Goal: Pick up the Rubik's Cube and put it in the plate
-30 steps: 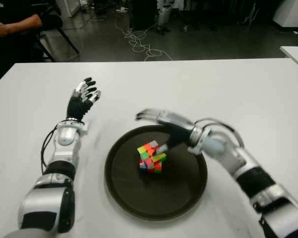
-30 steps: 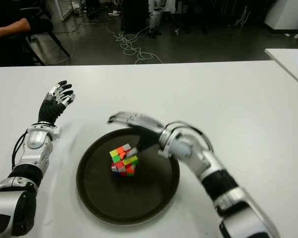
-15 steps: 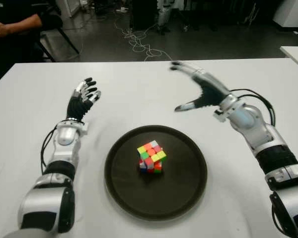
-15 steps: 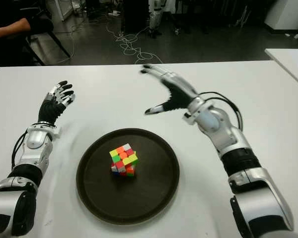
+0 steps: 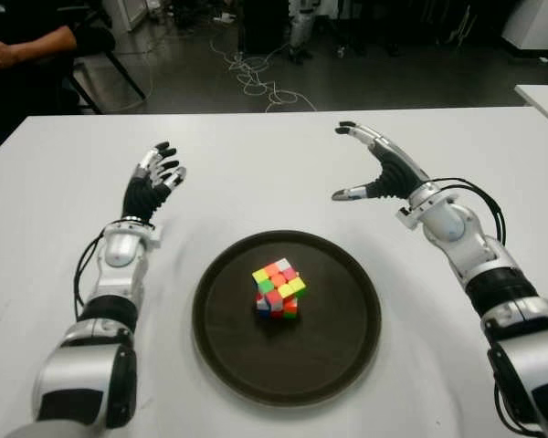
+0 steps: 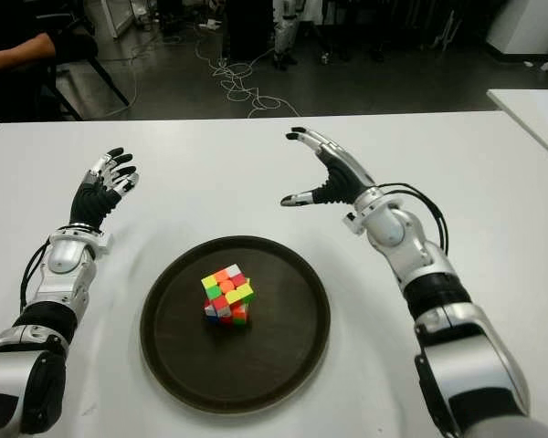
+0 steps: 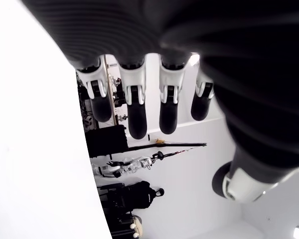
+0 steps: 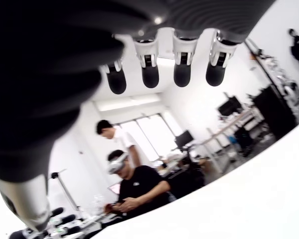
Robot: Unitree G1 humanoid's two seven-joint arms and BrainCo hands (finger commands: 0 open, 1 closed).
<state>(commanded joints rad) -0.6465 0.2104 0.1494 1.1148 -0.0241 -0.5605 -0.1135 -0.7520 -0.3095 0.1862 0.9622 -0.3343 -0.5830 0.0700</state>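
The Rubik's Cube (image 5: 279, 291) sits near the middle of the round dark plate (image 5: 338, 347) on the white table, with nothing touching it. My right hand (image 5: 374, 169) hovers open above the table, behind and to the right of the plate, fingers spread and empty. My left hand (image 5: 153, 185) shows open to the left of the plate, fingers pointing away from me. Both wrist views show only spread fingers (image 8: 182, 69) with nothing held.
The white table (image 5: 256, 173) stretches wide around the plate. A second white table corner (image 5: 543, 96) stands at the far right. A seated person's arm (image 5: 23, 46) shows at the far left, and cables (image 5: 256, 78) lie on the floor beyond the table.
My right hand has let go of the cube in the plate, lifted away and drawn back to the right, fingers spread. The cube stays in the plate. The left hand has not moved.
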